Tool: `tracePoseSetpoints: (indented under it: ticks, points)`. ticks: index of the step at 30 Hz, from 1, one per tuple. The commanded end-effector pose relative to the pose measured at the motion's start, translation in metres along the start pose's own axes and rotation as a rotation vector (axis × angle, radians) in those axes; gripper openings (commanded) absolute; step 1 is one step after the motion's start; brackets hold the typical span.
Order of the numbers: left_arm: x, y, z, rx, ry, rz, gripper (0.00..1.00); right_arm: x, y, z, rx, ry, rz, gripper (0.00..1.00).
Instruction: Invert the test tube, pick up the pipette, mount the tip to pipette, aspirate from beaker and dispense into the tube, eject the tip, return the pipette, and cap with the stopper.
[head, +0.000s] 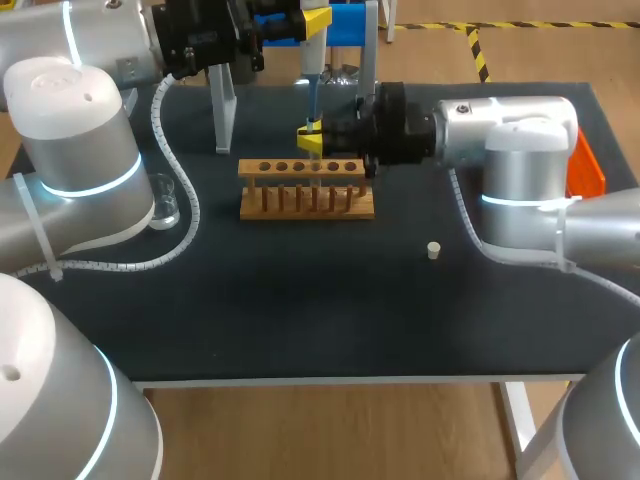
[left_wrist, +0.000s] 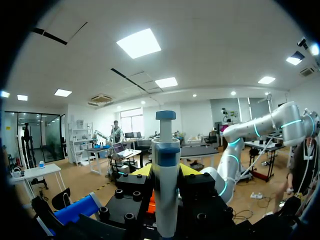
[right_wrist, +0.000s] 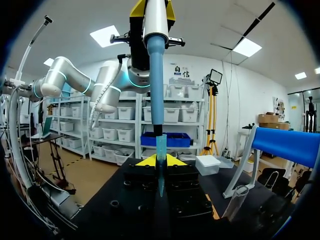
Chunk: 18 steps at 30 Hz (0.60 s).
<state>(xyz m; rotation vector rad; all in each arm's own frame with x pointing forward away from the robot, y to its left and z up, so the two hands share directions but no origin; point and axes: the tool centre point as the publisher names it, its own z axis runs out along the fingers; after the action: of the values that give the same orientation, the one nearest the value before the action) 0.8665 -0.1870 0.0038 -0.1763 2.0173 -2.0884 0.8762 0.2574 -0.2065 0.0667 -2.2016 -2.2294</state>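
I am watching one alignment here: the pipette (head: 312, 70) over the tip (right_wrist: 160, 165). My left gripper (head: 316, 18) is pinching the pipette's body from both sides and holding it upright above the back edge of the wooden rack (head: 306, 190), nose pointing straight down. My right gripper (head: 310, 140) is coming in from the rack's right side and sitting just behind the rack's middle holes. Its fingers are pressing together on the tip, which is standing upright with its open mouth up and its pointed end down.

So both long axes are running vertical and, from the right wrist view, they are lining up almost as one. The pipette's dark nose is meeting the tip's mouth, directly above the right jaws. I cannot tell whether the nose is seated inside or only touching the rim.

I am judging this as the tip-mounting step. The coming move looks like a straight push down along that shared axis, with the left arm doing the travelling — any sideways offset would be tilting the tip in the right fingers.

The beaker (head: 163, 203) is waiting well to the rack's left, and the stopper (head: 434, 250) is lying off the rack's front right.
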Motion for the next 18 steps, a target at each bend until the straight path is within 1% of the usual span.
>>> tracePoseSetpoints:
  ticks: [1, 18]
  points:
    - [-0.0002, 0.0004, -0.0004, 0.001, 0.0, 0.001, 0.0, 0.0019, 0.0006, -0.0015, 0.0, 0.0, -0.002, 0.0]
    - [-0.0002, 0.0004, -0.0004, 0.001, 0.0, 0.001, 0.0, 0.0039, -0.0002, -0.0031, 0.002, 0.002, -0.002, 0.0]
